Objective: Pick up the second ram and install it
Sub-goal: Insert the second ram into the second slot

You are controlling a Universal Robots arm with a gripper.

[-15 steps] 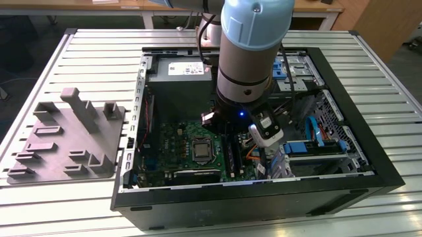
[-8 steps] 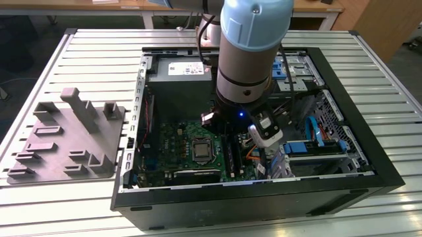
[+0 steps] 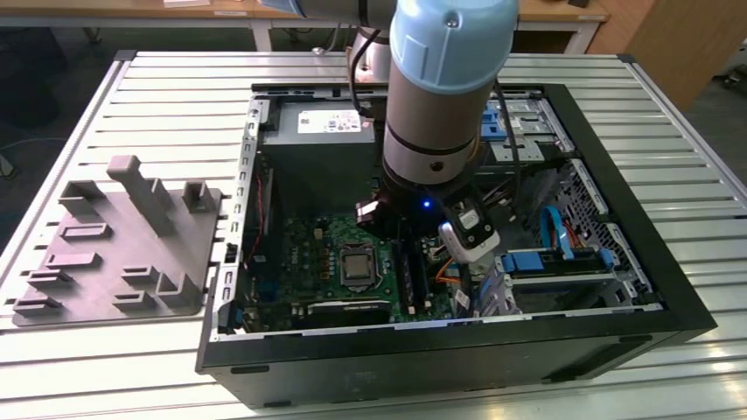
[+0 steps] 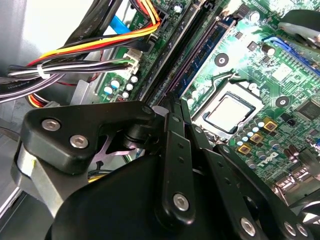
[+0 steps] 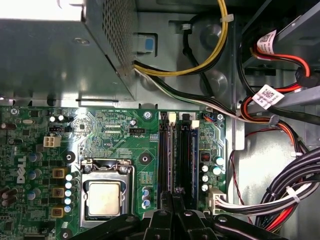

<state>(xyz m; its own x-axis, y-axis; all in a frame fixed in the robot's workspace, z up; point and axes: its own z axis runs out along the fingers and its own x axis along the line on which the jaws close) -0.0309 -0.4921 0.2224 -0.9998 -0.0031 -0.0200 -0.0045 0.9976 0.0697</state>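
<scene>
the black metal pincer (image 5: 172, 202), fingers pressed together, bears down over the long black memory slots (image 5: 175, 160) of the green motherboard (image 5: 110, 130), where the blue second ram stick (image 5: 194, 162) looks seated, so installing seems nearly finished.

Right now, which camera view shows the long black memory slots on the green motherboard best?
The first wrist view: the long black memory slots run straight and mostly unobstructed beside the processor socket. The second wrist view shows them slanted, partly behind the gripper linkage. In the exterior view the arm covers them partly.
</scene>
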